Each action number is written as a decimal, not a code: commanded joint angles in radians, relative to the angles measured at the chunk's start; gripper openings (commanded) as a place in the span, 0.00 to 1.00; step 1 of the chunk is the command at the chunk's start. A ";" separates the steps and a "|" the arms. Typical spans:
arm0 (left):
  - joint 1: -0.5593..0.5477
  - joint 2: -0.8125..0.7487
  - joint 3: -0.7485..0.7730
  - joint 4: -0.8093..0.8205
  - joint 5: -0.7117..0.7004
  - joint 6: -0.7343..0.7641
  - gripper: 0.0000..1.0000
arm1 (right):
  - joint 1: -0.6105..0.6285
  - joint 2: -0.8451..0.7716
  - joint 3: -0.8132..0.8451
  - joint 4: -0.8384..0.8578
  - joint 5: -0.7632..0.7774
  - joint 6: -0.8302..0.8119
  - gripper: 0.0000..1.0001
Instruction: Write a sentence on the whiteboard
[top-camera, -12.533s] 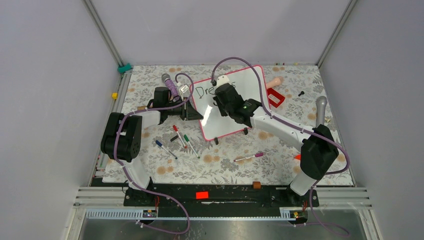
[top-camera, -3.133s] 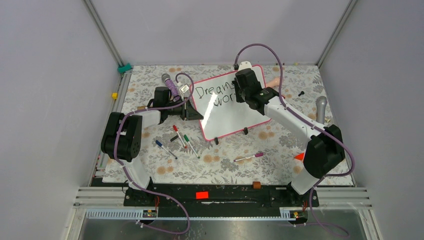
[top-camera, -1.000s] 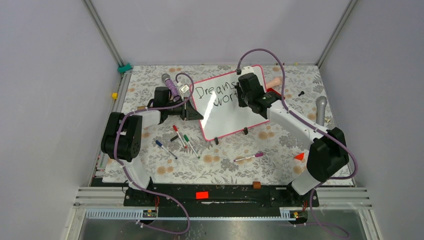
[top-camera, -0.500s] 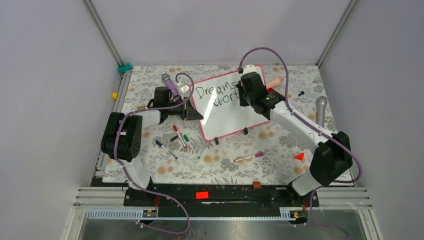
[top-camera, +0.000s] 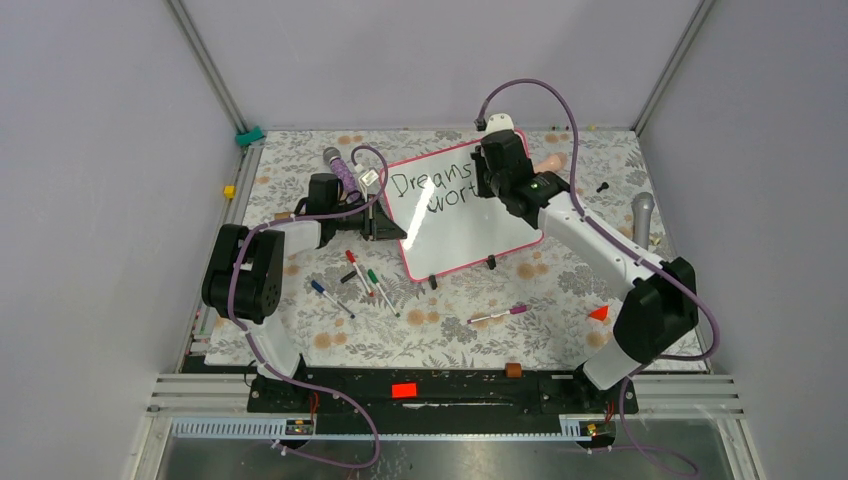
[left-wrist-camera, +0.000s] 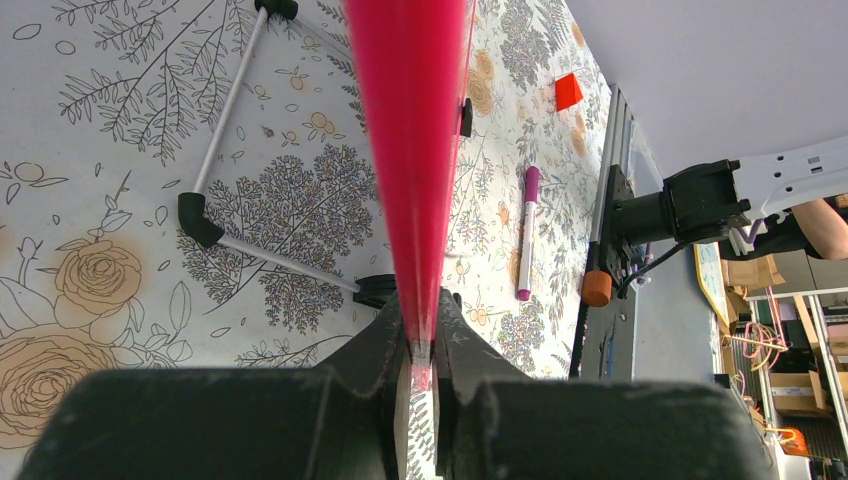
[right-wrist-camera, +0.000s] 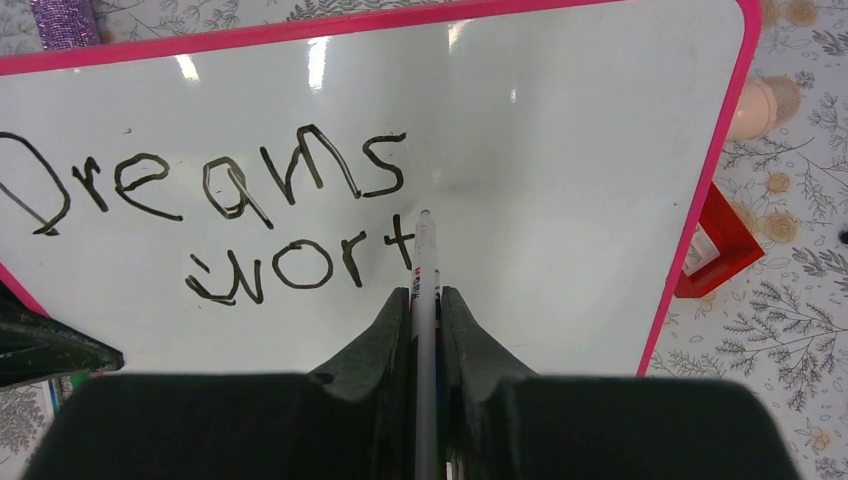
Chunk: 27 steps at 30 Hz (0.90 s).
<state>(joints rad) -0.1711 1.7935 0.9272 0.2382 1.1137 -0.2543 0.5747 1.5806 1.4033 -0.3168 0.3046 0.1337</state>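
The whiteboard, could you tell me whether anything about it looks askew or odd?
Yes: the whiteboard sits turned at an angle to the table, its frame edge pinched by the left tool. The writing is wobbly, but nothing looks damaged.

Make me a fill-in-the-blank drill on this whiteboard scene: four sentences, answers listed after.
The top line on the whiteboard reads ____. The second line, as it stands, holds ____ letters. The right gripper is shut on a ____ whose tip points just right of the last letter. The left gripper is shut on the ____'s pink frame.
Missing words: Dreams; four; marker; whiteboard.
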 joint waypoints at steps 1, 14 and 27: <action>-0.016 0.046 -0.007 -0.043 -0.183 0.052 0.00 | -0.014 0.043 0.062 0.028 0.038 -0.012 0.00; -0.016 0.045 -0.005 -0.043 -0.182 0.052 0.00 | -0.029 0.059 0.026 0.052 0.024 -0.001 0.00; -0.016 0.043 -0.007 -0.043 -0.181 0.052 0.00 | -0.030 0.019 -0.065 0.050 -0.042 0.005 0.00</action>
<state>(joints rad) -0.1711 1.7935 0.9272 0.2371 1.1130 -0.2554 0.5533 1.6287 1.3861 -0.2745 0.3008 0.1322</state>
